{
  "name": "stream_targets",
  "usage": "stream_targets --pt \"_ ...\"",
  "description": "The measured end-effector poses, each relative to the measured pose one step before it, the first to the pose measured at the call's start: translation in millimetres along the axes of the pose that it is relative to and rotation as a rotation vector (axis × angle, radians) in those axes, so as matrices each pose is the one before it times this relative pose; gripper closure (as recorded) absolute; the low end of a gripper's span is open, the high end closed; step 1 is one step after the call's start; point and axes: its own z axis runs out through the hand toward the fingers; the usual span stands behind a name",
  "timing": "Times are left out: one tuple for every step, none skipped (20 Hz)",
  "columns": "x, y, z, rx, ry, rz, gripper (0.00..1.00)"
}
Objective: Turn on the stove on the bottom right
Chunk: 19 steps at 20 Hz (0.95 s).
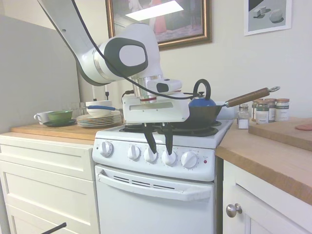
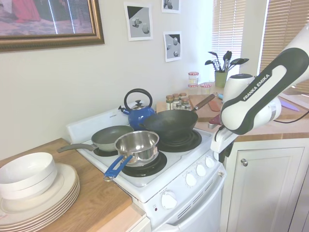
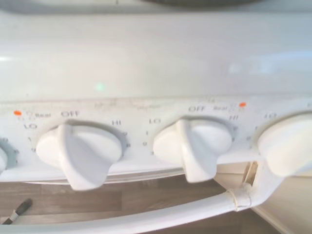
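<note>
I have the gripper (image 1: 159, 144) down at the front panel of the stove (image 1: 156, 195), which stands between the cream cabinets with the counter on either side. The fingers (image 1: 168, 139) are spread, not clamped on anything. In the first exterior view one tip sits over the third knob (image 1: 150, 155) from the left and the other over the fourth knob (image 1: 169, 158), so the gap between them falls on bare panel, not around either knob.

That is my main worry. If I close from here, I judge the fingers would pinch nothing or scrape two knobs at once, and a twist could nudge the wrong burner. The fifth knob (image 1: 189, 159), at 3 o'clock from the gripper and just beside the red light (image 1: 205, 161), is another candidate for the bottom-right burner; I cannot read from these views which knob maps to it. The wrist view shows two knobs pointing near OFF, with small labels too blurred to trust.

A wok (image 2: 170, 124), a kettle (image 2: 138, 112), a pan (image 2: 112, 136) and a pot (image 2: 137, 146) crowd the burners, so heating the wrong ring would warm empty cookware.
</note>
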Motion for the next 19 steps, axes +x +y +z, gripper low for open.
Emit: stream_targets --pt "-0.57 -0.01 -0.18 0.00239 -0.00063 0.00321 0.0" --pt "-0.81 -0.01 -0.05 0.00235 -0.00082 0.0029 0.0" --pt "-1.02 0.06 0.17 0.00295 -0.00022 0.00317 0.0" --pt "-1.12 0.31 0.29 0.00332 -0.00113 0.00501 0.0" --pt "-0.94 0.46 0.13 0.00194 -0.00164 0.00387 0.0" --pt "-0.67 0.57 0.12 0.00105 -0.00108 0.0027 0.0" --pt "-0.36 0.57 0.15 0.00078 -0.00098 0.00275 0.0" --pt "-0.33 0.36 -0.2 0.00297 -0.00011 0.00312 0.0" --pt "-0.06 0.15 -0.6 0.00648 -0.00026 0.00412 0.0" --pt "0.22 0.06 -0.77 0.00571 -0.00118 0.00236 0.0" --pt "0.14 -0.11 -0.79 0.00449 -0.00043 0.00279 0.0" --pt "0.01 -0.15 -0.43 0.00177 0.00009 0.00137 0.0" --pt "-0.08 -0.03 -0.02 0.00047 -0.00026 0.00071 0.0" --pt "-0.19 0.0 0.13 -0.00001 -0.00046 0.00016 0.0" --pt "-0.16 -0.07 0.09 -0.00004 -0.00026 -0.00021 0.0" --pt "-0.06 -0.06 0.01 0.00004 -0.00007 -0.00007 0.0" --pt "0.04 0.08 -0.02 0.00008 -0.00001 0.00038 0.0" --pt "0.09 0.14 -0.05 0.00008 0.00008 0.00052 0.0" --pt "0.07 0.04 -0.22 0.00047 0.00026 0.00003 0.0"
